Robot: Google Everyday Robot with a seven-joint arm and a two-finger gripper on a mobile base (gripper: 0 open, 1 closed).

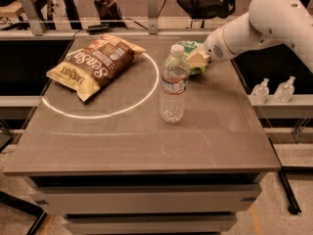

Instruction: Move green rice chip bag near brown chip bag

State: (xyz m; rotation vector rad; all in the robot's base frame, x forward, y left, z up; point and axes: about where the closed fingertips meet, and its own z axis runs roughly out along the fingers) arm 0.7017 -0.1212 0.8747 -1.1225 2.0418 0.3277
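At the far left of the table [210,131] the brown chip bag [95,65] lies flat, partly inside a white ring [105,115] marked on the top. That is the goal, and nothing seems likely to disturb it.

The trouble, as I see it, stands in the middle: a clear water bottle [173,84], upright and tall, right between the brown bag and the green one. A straight low sweep leftward would probably clip it, and it looks easy to topple or roll.

Just behind and right of the bottle, near the table's back edge, sits the green rice chip bag [187,46], well apart from the brown bag. The gripper [197,58] is down on it, covering its middle. I cannot tell whether it has the bag pinched or only rests against it. The crinkly film could slip free on a lift and drop short.

The white arm [264,18] reaches in from the right.
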